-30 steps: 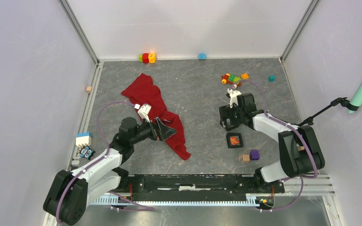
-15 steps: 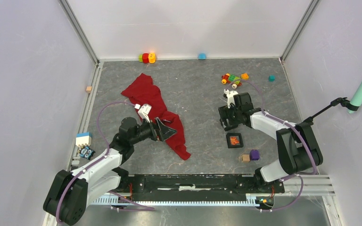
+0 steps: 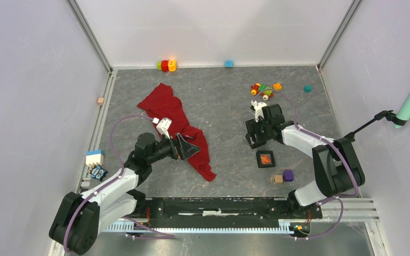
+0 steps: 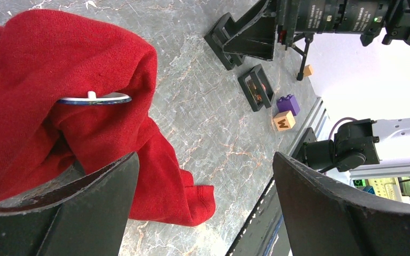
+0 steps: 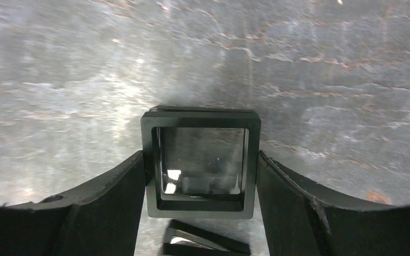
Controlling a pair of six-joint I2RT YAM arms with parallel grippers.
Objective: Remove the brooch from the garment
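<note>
The red garment (image 3: 166,114) lies crumpled left of centre on the grey table. In the left wrist view the garment (image 4: 53,106) carries the brooch (image 4: 95,99), a thin blue-silver disc seen edge-on on a fold. My left gripper (image 3: 186,146) is open and empty, just over the garment's lower part; the brooch lies ahead of its jaws (image 4: 205,160). My right gripper (image 3: 253,138) is shut on a black square frame with a clear window (image 5: 200,162), held over bare table.
A small black box with orange inside (image 3: 265,159) sits near the right gripper, with a purple block (image 3: 288,174) and a wooden cube (image 3: 277,179) beside it. Toy bricks (image 3: 264,89) and blocks (image 3: 165,65) lie at the back. A blue-white block (image 3: 94,157) stands at the left edge.
My right gripper has shifted slightly left and farther back with the black frame. The left arm and the garment have not moved.
</note>
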